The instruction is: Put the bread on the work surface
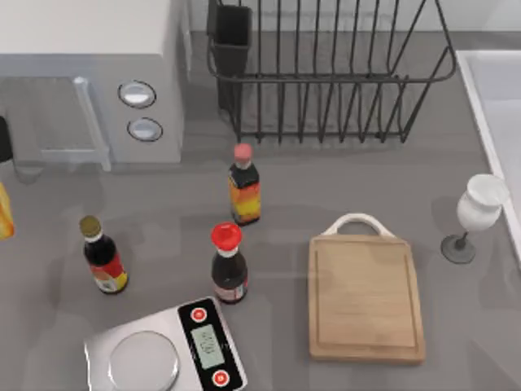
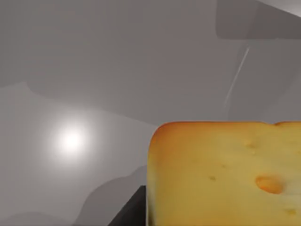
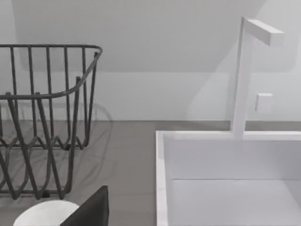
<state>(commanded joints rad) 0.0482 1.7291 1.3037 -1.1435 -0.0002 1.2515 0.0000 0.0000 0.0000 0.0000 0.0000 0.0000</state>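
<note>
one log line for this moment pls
left gripper: holds bread, far left table edge | cutting board: bare | right arm: parked by sink

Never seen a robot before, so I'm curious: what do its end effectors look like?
The left end effector shows a flat, matte, dark-grey finger with straight, sharp edges. The right end effector shows the same: a plain, unmarked, dark angular wedge.

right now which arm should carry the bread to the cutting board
Left. The bread sits right against the left claw in its wrist view and shows at the table's far left edge from above. The right wrist camera faces the dish rack and sink, away from the bread.
</note>
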